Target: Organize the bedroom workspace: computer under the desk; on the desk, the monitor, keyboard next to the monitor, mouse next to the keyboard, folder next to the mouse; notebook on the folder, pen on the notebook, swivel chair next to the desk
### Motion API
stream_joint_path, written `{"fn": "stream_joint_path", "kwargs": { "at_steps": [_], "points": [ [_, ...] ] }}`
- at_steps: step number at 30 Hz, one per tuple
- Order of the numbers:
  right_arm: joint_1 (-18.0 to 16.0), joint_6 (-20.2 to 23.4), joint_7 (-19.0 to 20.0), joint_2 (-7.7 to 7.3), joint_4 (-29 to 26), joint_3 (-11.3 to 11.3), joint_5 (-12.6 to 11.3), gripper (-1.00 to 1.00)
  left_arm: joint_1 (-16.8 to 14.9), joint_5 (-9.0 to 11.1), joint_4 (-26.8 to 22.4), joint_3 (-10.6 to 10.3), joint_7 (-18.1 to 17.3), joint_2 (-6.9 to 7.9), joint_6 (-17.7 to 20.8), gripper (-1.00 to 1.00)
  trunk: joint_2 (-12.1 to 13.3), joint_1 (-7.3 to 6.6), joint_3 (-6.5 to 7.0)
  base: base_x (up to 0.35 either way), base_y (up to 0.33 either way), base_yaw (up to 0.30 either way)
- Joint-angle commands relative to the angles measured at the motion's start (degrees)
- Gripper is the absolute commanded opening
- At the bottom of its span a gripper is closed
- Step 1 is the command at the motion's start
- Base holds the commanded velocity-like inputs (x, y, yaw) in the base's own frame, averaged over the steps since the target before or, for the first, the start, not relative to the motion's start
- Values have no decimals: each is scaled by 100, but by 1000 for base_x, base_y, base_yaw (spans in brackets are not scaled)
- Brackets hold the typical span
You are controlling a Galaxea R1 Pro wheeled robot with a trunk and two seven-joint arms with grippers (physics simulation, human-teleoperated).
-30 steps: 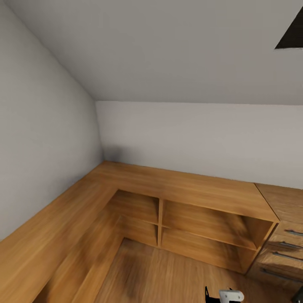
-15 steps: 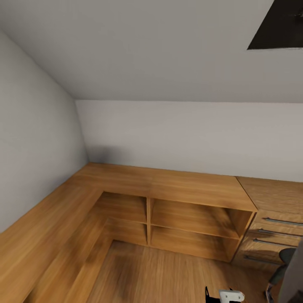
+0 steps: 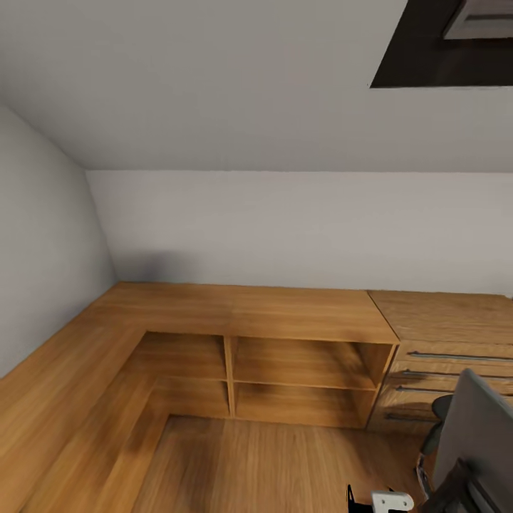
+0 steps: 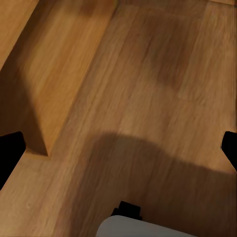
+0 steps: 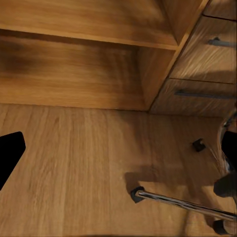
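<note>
Pale grey walls under a sloped ceiling enclose low oak shelving (image 3: 303,370) and a light-wood drawer chest (image 3: 449,356); the grey padded swivel chair (image 3: 476,442) sits at near right. Its chrome base (image 5: 185,202) lies close, so driving on could knock it. Both tools' fingers seem spread apart, empty.

An attic bedroom with a home-office corner: a sloped grey ceiling (image 3: 214,78) with a dark skylight (image 3: 449,50) is leaning over pale walls (image 3: 285,228). Low oak shelving (image 3: 299,370) and a drawer chest (image 3: 456,356) are lining the plank floor (image 3: 285,463), while a grey swivel chair (image 3: 477,434) is edging in.
</note>
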Motion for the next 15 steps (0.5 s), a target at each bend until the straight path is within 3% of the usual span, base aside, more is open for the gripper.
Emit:
{"fn": "stream_joint_path", "kwargs": {
  "at_steps": [1,8,15],
  "points": [
    [-3,2,-47,0,-2,47,0,100,-2,33,0,2,-4,-1,-21,100,-4,0,-7,0,0,-257],
    [-3,-4,-47,0,-2,58,1,100,-2,33,0,2,-4,0,-15,100,-4,0,-7,25,17,-263],
    [-3,-6,-47,0,-2,64,3,100,-2,33,0,2,-4,7,-14,100,-4,0,-7,205,154,-269]
  ]
}}
